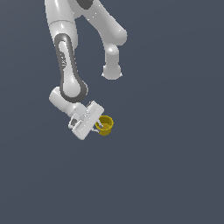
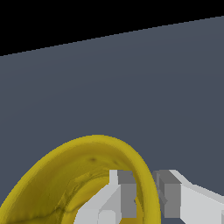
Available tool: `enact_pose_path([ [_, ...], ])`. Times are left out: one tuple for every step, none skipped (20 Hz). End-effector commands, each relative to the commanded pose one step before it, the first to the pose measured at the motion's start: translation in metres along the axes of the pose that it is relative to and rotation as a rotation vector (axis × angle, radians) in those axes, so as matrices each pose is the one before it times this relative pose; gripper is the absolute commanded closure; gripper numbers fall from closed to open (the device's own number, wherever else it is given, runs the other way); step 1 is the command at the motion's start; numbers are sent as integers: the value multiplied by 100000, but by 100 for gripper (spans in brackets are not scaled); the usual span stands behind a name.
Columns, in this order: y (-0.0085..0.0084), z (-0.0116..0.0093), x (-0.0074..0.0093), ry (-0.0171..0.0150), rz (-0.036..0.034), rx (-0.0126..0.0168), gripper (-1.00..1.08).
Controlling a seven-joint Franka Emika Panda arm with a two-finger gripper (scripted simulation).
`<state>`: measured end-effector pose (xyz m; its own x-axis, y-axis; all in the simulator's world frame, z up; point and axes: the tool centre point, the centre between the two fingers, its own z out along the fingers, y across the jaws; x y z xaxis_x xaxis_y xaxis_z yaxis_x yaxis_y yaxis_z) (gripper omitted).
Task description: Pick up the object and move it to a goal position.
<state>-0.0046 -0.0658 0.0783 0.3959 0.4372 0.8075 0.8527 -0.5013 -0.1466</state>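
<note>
Yellow cup [image 1: 105, 125] sits at my fingertips, near the middle of the exterior view and slightly toward its left, against a flat grey-blue surface [image 1: 175, 175]. Tapered shape, mouth wider than base, narrower than my white hand. Mouth is up and the exterior camera looks down into it, so the cup is about upright in that view. Can't tell from either view whether it rests on the surface or is off it.

Contents: inside of the cup [image 2: 65, 188] shows only yellow wall with some darker mottling, plus one of my own fingers. Lower part of the interior is cut off by the wrist frame edge, so I can't vouch for the bottom.

Grip: my gripper [image 1: 99, 126] straddles the rim. In the wrist view one finger [image 2: 122, 192] is inside the cup, the other [image 2: 170, 192] is outside, with the yellow wall [image 2: 146, 183] running between them. Jaws are nearly closed, with only about the wall's thickness between the pads. Both pads look to be touching the wall, so I'm pinching the cup by one side of its rim, not around the whole body.

Arm [image 1: 68, 61] comes down from the top of the exterior view, wrist angled so my hand points toward that view's right and downward. Cup is on that side of the hand.
</note>
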Motion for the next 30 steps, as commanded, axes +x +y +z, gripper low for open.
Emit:
enact_pose_path([
  [-322,-421,604,-63,-155,-116,108],
  [-206,-214,283,0,0,0,108],
  [-226,-216,301,-67,15,6,108],
  [-253,-263,349,0,0,0,108],
  [-270,-255,359,-95,23,9,108],
  [-298,-310,413,0,0,0,108],
  [-313,-301,422,-94,25,9,108],
  [-341,-356,475,0,0,0,108],
  [-354,-344,483,-93,27,9,108],
  [-375,-375,519,-65,21,7,108],
  [-399,-419,564,0,0,0,108],
  [-409,-408,572,-79,28,9,108],
  [-423,-434,600,-45,17,6,108],
  [-417,-429,597,-45,19,6,108],
  [-416,-441,604,0,0,0,108],
  [-399,-408,579,-61,30,11,108],
  [-401,-428,591,0,0,0,108],
  [-384,-401,570,-40,26,11,108],
  [-384,-414,579,0,0,0,108],
  [-376,-407,572,0,0,0,108],
  [-367,-399,565,0,0,0,108],
  [-358,-392,558,0,0,0,108],
  [-346,-396,549,46,9,14,108],
  [-336,-374,540,0,0,0,108],
  [-321,-378,521,66,-22,-2,108],
  [-288,-326,477,0,0,0,108],
  [-276,-338,461,79,-29,-4,108],
  [-250,-302,425,45,-18,-4,108],
  [-229,-281,396,45,-19,-4,108],
  [-213,-270,372,63,-27,-7,108],
])
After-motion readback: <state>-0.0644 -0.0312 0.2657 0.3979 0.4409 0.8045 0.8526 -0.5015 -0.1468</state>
